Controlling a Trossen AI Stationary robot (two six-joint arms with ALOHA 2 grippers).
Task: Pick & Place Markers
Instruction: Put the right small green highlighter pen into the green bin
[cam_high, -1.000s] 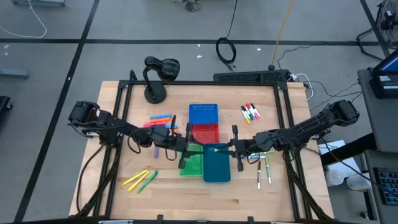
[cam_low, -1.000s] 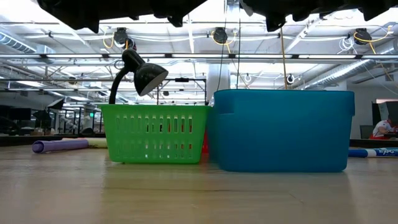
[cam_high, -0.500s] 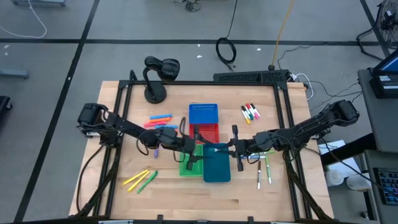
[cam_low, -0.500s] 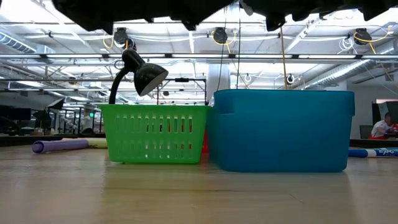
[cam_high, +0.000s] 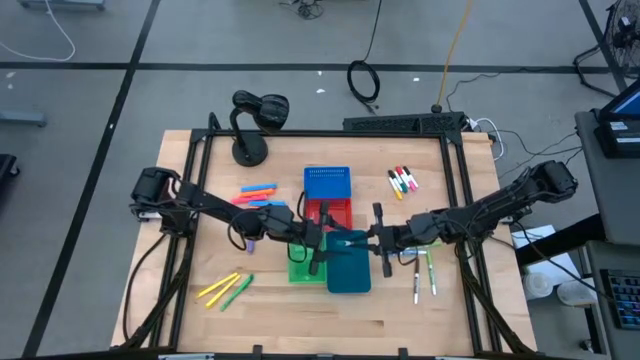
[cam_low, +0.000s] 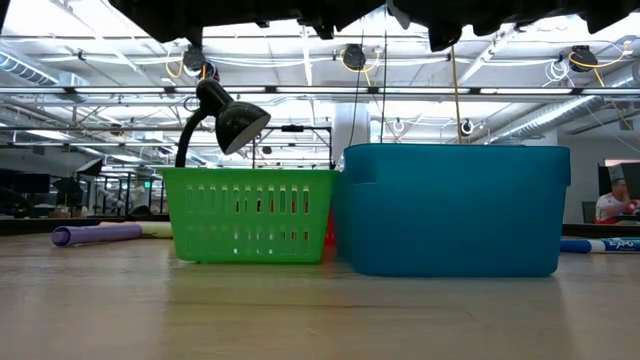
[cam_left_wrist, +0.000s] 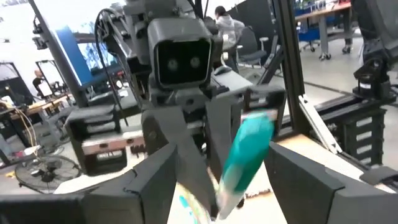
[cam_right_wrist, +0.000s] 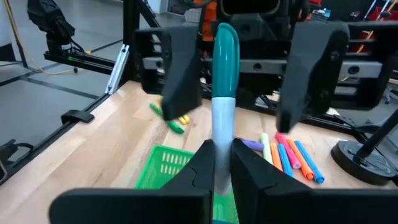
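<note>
A wooden table holds a teal bin, green basket, red bin and blue bin; their contents are hidden. Above the teal bin, the right gripper pinches a teal-capped marker upright. The left gripper faces it, fingers spread. "EXPO" is legible on a blue marker.

Four bins sit clustered mid-surface. Markers lie left of them, more to their right rear, others at the front left. A lamp stands at the rear left.
</note>
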